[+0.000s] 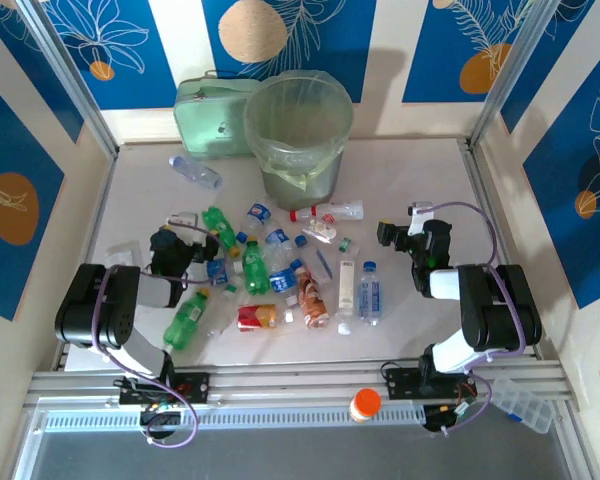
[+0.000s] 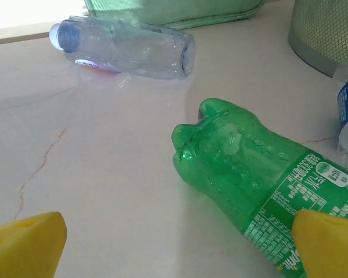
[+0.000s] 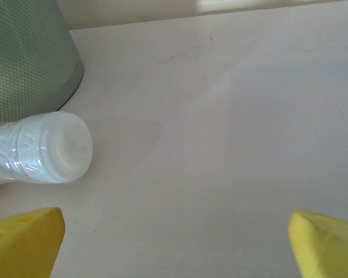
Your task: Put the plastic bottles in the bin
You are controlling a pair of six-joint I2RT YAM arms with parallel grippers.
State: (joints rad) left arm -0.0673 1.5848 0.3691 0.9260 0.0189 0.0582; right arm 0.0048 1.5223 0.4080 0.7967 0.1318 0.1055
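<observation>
The bin (image 1: 298, 135), a round grey-green wastebasket with a pale green liner, stands at the back centre. Several plastic bottles lie scattered in front of it, among them a green one (image 1: 218, 226) and a clear one with a red cap (image 1: 330, 212). My left gripper (image 1: 193, 240) is open low over the table, and the green bottle (image 2: 249, 168) lies against its right yellow finger (image 2: 327, 243). A clear bottle (image 2: 127, 49) lies farther off. My right gripper (image 1: 390, 232) is open with bare table between its fingers (image 3: 23, 240). The clear bottle's base (image 3: 46, 147) lies ahead to its left, beside the bin (image 3: 26, 58).
A flat mint-green case (image 1: 212, 115) leans behind the bin on the left. An orange-capped white jar (image 1: 365, 404) sits on the front rail, and a clear plastic box (image 1: 525, 400) lies at the front right. Blue-patterned walls close in the table.
</observation>
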